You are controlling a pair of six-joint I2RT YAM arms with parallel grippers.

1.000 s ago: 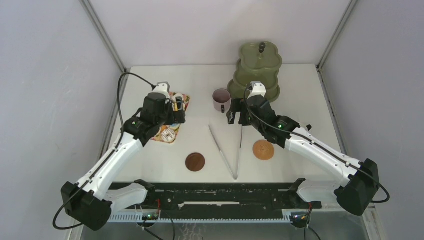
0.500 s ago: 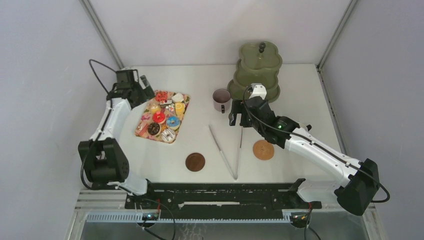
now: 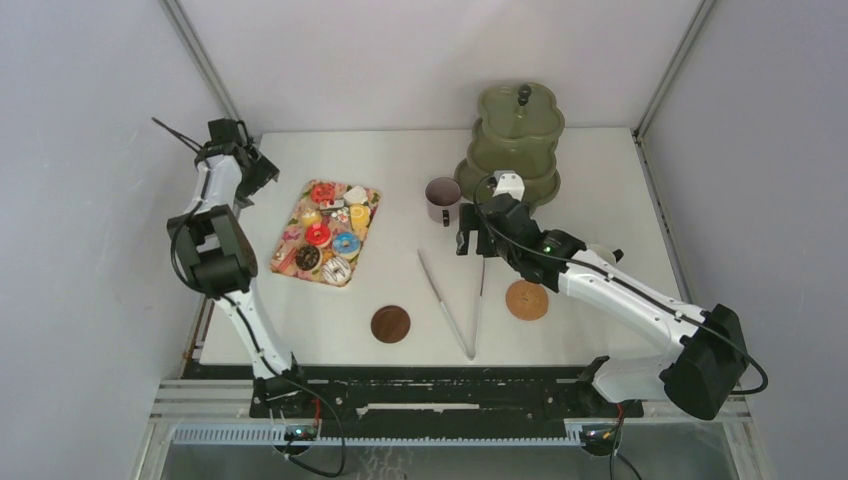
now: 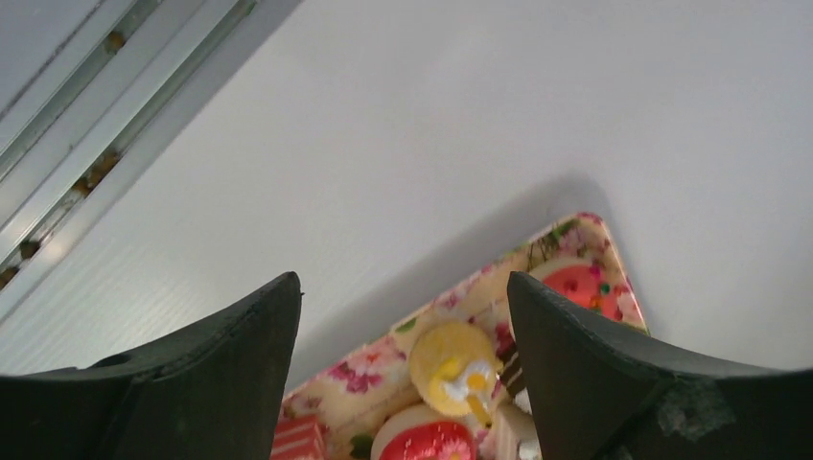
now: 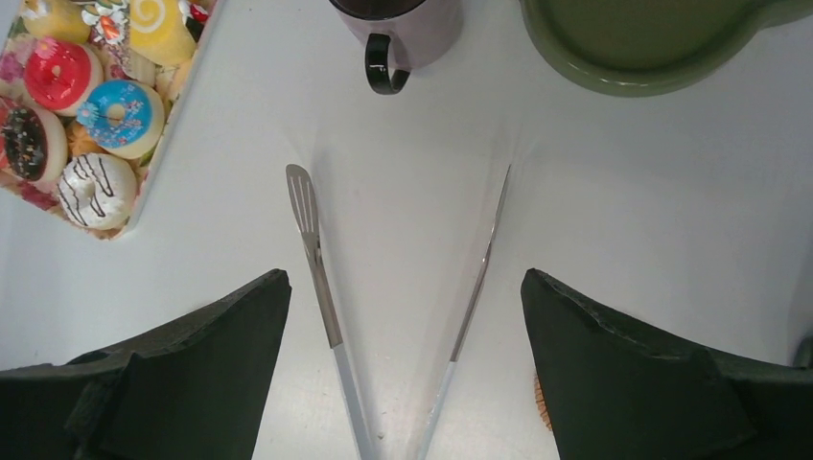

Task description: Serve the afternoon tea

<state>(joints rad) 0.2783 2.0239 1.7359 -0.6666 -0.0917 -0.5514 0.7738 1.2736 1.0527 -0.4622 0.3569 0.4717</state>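
Note:
Small toy pastries (image 3: 330,232) fill a floral tray (image 3: 300,205) at the left of the table. In the left wrist view a yellow pastry (image 4: 455,359) and a red donut (image 4: 580,287) show beyond my left gripper (image 4: 403,283). That gripper is open and empty. From above, the left gripper (image 3: 255,172) sits off the tray's far left corner. A mauve mug (image 3: 442,200) stands mid-table. My right gripper (image 3: 478,238) hovers just right of the mug. In its wrist view the right gripper (image 5: 405,278) is open and empty above the tongs (image 5: 321,278), with the mug (image 5: 403,29) ahead.
A green tiered stand (image 3: 515,140) rises behind the mug. The long tongs (image 3: 455,300) lie spread in a V at the centre. A dark brown coaster (image 3: 390,323) and a cork coaster (image 3: 527,299) lie near the front. The left wall stands close to my left arm.
My left arm has swung off the tray to the table's far left corner, uncovering the pastries. The right gripper has barely shifted.

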